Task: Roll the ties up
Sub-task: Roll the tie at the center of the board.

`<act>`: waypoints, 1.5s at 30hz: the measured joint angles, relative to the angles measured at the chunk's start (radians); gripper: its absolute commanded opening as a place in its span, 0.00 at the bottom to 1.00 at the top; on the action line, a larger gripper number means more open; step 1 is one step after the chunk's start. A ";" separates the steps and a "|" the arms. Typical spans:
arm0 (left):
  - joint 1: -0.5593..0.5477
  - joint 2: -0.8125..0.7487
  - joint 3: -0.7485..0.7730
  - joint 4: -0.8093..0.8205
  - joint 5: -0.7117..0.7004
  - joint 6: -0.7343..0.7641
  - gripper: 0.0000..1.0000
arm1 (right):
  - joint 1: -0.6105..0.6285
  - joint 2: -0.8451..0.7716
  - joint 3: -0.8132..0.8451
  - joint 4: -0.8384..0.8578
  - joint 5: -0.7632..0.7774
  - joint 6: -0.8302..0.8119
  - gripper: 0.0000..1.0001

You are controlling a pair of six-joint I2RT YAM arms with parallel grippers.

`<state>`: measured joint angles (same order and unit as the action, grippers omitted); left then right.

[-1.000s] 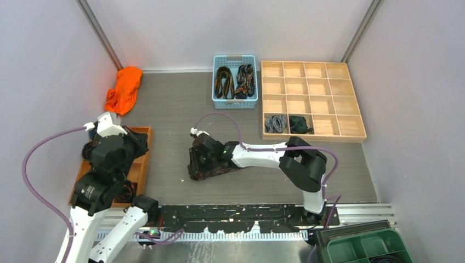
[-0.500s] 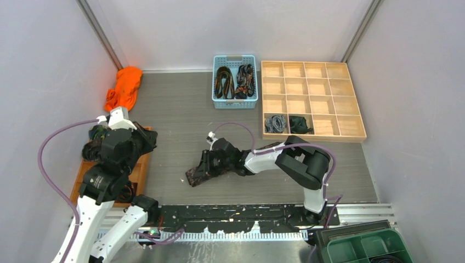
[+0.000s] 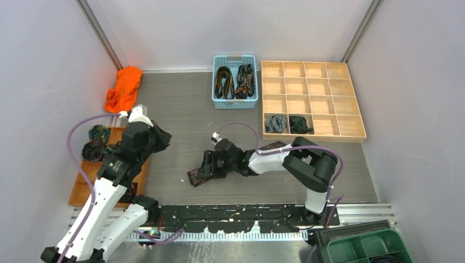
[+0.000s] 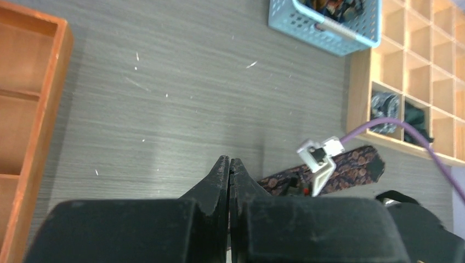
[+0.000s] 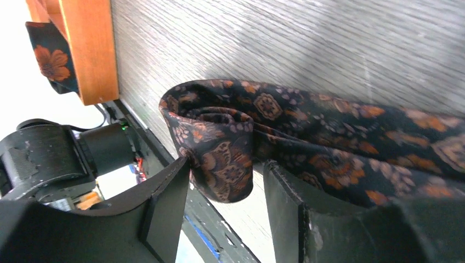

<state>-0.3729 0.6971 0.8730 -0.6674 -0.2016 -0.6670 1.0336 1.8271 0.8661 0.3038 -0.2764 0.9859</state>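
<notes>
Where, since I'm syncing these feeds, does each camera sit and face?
Top external: above, behind the bases, looking down on the table; both arms show.
Left wrist: on the left arm, facing the blue basket; shut left gripper shows.
Right wrist: on the right arm, facing the tie; open right gripper straddles its roll.
Shared: all three show the tie.

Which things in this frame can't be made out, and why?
Top view: the right gripper and its arm cover the paisley tie through its middle.
Right wrist view: the frame edge cuts off the tie's far length.
Top view: the left arm hides part of the orange tray.
Top view: basket ties too small to count.
</notes>
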 measured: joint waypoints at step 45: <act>0.000 0.595 -0.383 0.574 0.317 -0.005 0.00 | 0.213 -0.032 0.059 -0.277 0.249 -0.115 0.01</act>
<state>-0.3725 1.2922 0.4896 -0.0937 0.1154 -0.6724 1.2465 1.7950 0.9249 0.0269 -0.0277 0.8707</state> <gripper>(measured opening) 0.005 0.035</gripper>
